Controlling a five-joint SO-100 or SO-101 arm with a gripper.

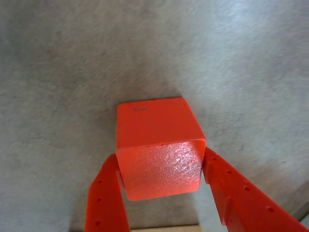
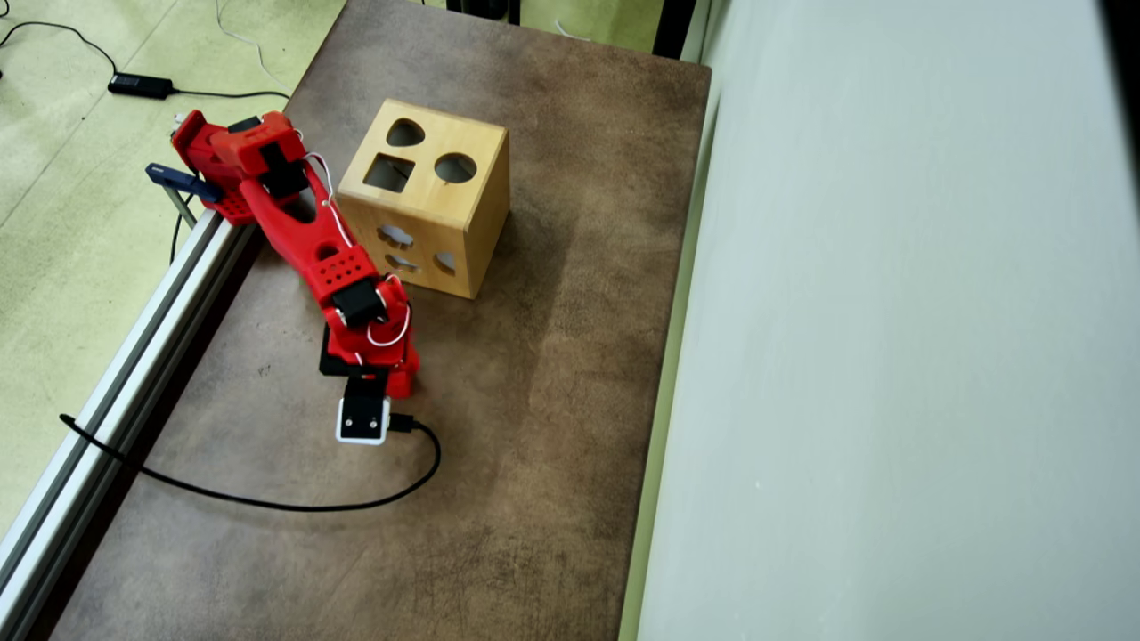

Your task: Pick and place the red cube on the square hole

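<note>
In the wrist view the red cube fills the middle of the picture, above the grey-brown table. My gripper is shut on it, with one red finger pressed to its left side and the other finger to its right side. From overhead the cube is hidden under the red arm, whose gripper end points down at the table, just in front of the wooden box. The square hole is a dark cut-out on the box's top face, up and to the right of the gripper.
The box top also has a round hole and a rounded-triangle hole. A black cable loops across the table from the wrist camera. An aluminium rail runs along the table's left edge; a pale wall borders the right.
</note>
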